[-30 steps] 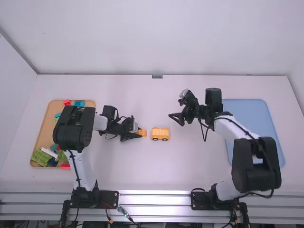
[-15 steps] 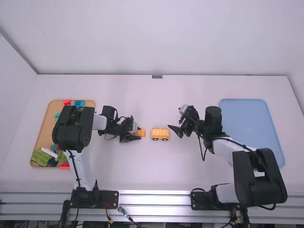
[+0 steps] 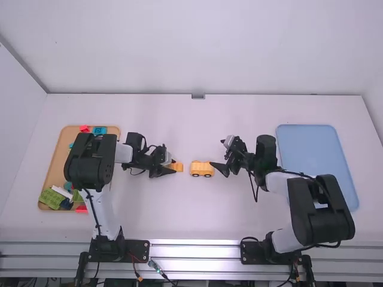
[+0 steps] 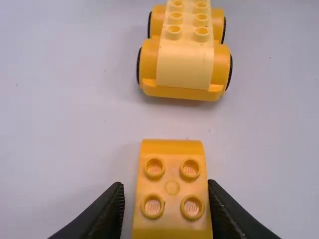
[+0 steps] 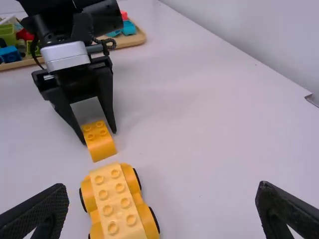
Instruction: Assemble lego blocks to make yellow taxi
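White desk [image 3: 197, 221] supports everything; the right black tool [image 5: 162, 199] gapes over the yellow plastic wheeled base [image 3: 202, 169], likely to steady it; the left black tool [image 4: 165, 183] loosely straddles the small yellow-orange studded block [image 4: 172, 188], probably for stacking.

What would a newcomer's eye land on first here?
Probably the yellow wheeled base, standing mid-table with studs on top. Next, the smaller yellow block beside it, between the left gripper's fingers, while the right gripper hangs wide open on the base's other side. Then the large blue tray at the table's right.
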